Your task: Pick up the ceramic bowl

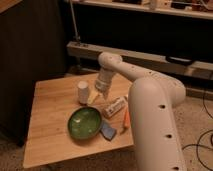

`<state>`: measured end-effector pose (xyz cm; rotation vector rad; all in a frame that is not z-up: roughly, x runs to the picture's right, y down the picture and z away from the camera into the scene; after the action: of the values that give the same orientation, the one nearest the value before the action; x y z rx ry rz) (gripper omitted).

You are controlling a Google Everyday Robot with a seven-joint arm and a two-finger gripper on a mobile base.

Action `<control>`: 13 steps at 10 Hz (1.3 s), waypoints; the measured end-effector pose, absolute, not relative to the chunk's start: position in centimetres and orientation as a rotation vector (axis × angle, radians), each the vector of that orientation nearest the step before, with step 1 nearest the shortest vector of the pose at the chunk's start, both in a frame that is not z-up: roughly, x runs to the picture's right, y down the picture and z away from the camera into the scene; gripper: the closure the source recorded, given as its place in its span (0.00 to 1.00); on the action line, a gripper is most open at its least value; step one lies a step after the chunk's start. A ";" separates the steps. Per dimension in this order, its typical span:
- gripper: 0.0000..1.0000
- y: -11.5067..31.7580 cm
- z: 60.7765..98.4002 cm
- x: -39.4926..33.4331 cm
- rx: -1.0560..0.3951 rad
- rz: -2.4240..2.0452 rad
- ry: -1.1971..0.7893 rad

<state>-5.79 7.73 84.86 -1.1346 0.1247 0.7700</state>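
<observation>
The ceramic bowl [84, 122] is wide, shallow and glossy green with a dark rim. It sits on the wooden table [50, 115], near the front middle. My gripper [98, 96] hangs over the table just behind the bowl, between the white upturned cup [83, 92] and a white bottle [114, 106] lying on its side. The gripper is above and behind the bowl and does not touch it. My white arm reaches in from the right and fills the right foreground.
A blue sponge-like item [108, 131] lies at the bowl's right edge. An orange carrot-like item [126, 120] lies to its right. A dark cabinet stands to the left and a metal rail and shelf behind the table.
</observation>
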 end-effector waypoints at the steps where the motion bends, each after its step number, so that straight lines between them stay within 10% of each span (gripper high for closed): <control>1: 0.20 8.5 84.6 -6.4 -1.138 0.751 0.122; 13: 0.20 12.2 85.1 -5.6 -1.084 0.653 0.113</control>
<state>-5.60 12.22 85.09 -1.0843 0.1131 0.6533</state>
